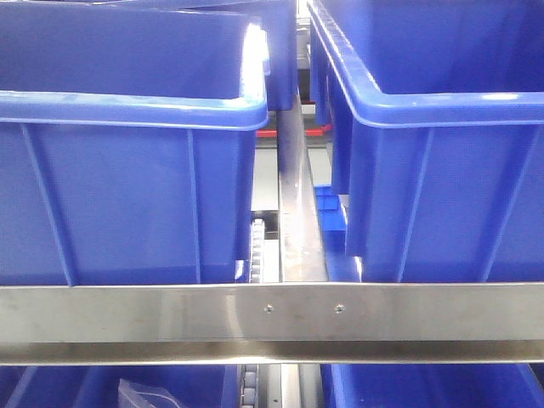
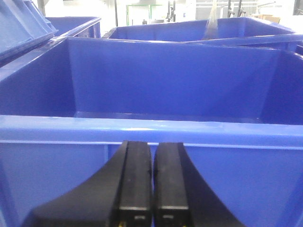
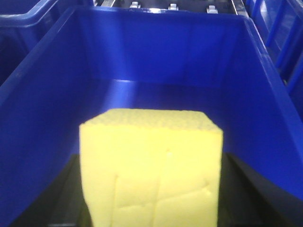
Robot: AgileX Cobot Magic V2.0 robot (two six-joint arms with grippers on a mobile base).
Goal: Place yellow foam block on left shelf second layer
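Note:
The yellow foam block [image 3: 150, 170] fills the lower middle of the right wrist view, held between the black fingers [image 3: 59, 198] of my right gripper [image 3: 150, 189], which is shut on it. The block hangs over the inside of a blue bin [image 3: 38, 94]. My left gripper [image 2: 152, 184] is shut and empty, its two black fingers pressed together just in front of the near rim of another blue bin [image 2: 151, 130]. Neither gripper nor the block shows in the front view.
The front view shows two blue bins [image 1: 127, 170] [image 1: 442, 153] side by side on a shelf, a steel rail [image 1: 272, 310] across the front and a steel divider [image 1: 297, 212] between them. More blue bins [image 1: 170, 387] sit on the layer below.

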